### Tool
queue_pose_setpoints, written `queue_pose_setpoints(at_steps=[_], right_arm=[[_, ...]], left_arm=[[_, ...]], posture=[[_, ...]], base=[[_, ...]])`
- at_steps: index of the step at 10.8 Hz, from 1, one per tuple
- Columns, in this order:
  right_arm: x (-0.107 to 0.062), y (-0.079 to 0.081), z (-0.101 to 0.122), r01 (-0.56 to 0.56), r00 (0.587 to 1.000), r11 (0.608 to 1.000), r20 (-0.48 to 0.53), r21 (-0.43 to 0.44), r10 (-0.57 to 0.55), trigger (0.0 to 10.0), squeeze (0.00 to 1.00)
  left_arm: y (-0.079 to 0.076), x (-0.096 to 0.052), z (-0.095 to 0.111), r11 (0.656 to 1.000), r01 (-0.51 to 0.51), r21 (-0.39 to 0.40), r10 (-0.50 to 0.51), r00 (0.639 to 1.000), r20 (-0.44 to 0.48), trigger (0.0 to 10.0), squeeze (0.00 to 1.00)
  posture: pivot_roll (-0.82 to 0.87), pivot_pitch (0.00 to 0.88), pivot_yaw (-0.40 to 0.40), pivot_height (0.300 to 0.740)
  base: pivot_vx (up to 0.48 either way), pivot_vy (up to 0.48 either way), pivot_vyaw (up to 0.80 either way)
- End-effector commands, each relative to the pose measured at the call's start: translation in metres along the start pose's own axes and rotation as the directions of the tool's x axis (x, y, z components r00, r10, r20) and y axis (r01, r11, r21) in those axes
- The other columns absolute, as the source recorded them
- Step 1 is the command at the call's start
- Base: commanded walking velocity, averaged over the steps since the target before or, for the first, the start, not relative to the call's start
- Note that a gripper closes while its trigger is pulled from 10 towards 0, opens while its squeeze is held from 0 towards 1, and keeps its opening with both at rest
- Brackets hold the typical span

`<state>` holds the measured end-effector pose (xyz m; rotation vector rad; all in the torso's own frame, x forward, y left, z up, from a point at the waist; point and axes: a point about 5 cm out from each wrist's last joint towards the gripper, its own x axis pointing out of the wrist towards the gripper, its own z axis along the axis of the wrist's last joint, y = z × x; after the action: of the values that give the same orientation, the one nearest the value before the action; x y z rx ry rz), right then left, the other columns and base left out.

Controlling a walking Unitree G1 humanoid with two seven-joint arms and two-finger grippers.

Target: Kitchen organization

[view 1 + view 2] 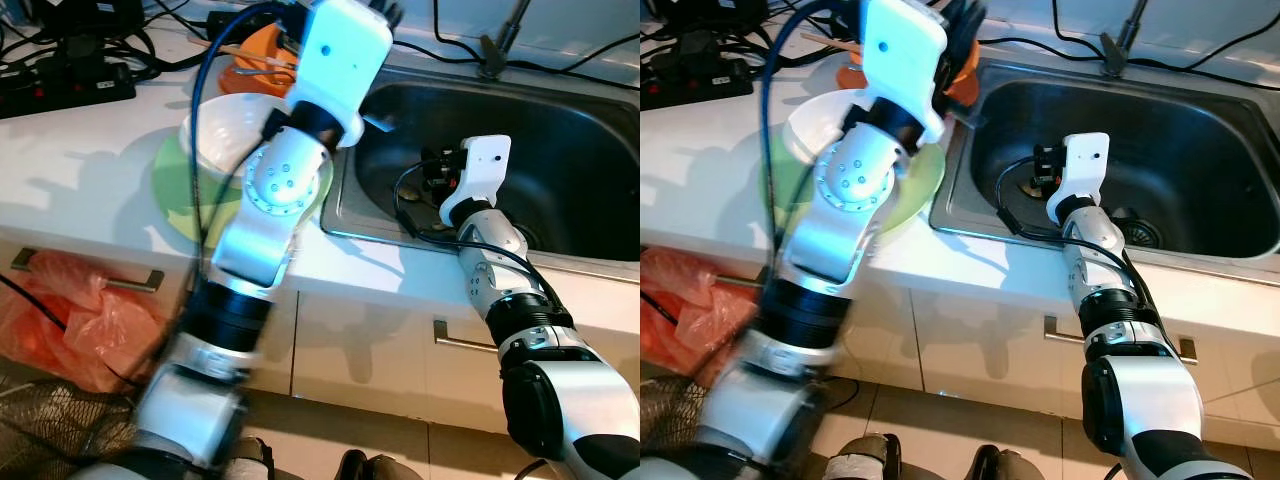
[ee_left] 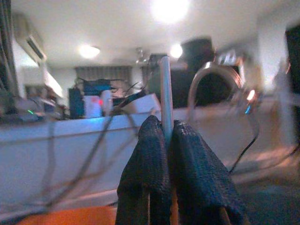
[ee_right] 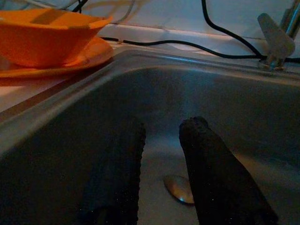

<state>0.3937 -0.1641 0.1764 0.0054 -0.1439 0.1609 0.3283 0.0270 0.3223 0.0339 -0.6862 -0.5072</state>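
A kitchen tidy-up in progress around the steel sink [image 1: 560,150], the fixed point of the scene. To the left of the sink, on the white table [image 1: 90,180], a white bowl [image 1: 225,125] sits on a green plate [image 1: 185,200], and behind them an orange bowl [image 3: 51,35] rests on an orange plate [image 3: 70,61] right at the sink's left rim, dishes apparently gathered there for stacking or washing. The left end effector [image 2: 166,140], raised above the orange dishes at the sink's left edge, has its two black fingers [image 2: 145,159] pressed together on a thin pale stick [image 2: 165,93], probably a chopstick or straw, which stands upright between the pads; judging by its height, it looks to be carrying the stick clear of the crockery. Inside the sink, the right end effector [image 3: 161,164] reaches down into the basin with its fingers parted by a moderate gap and nothing between them. Just beyond its tips a small metal spoon bowl [image 3: 179,188] lies on the sink floor, likely the next thing to be collected.
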Motion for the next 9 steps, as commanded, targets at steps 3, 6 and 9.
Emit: queue_pose_setpoints(at_steps=[3,6,9], right_arm=[[-0.002,-0.005,-0.003,0.014,1.000,1.000,-0.014,-0.001,-0.014,10.0,0.00],[-0.001,-0.008,0.001,0.022,1.000,1.000,-0.005,-0.005,-0.022,10.0,0.00],[-0.003,-0.012,0.001,0.033,0.999,0.999,0.004,-0.005,-0.033,10.0,0.00]], left_arm=[[0.003,-0.001,0.004,0.956,-0.047,-0.291,0.061,0.997,0.036,10.0,0.00],[0.011,-0.007,-0.007,0.816,-0.112,-0.567,0.157,0.987,0.032,10.0,0.00],[0.011,-0.014,-0.023,0.670,-0.132,-0.731,0.158,0.987,-0.034,10.0,0.00]], posture=[[0.20,0.141,-0.070,0.740],[0.20,0.142,-0.070,0.740],[0.19,0.144,-0.067,0.740]], base=[[0.000,0.000,0.00],[0.000,0.000,0.00],[0.000,0.000,0.00]])
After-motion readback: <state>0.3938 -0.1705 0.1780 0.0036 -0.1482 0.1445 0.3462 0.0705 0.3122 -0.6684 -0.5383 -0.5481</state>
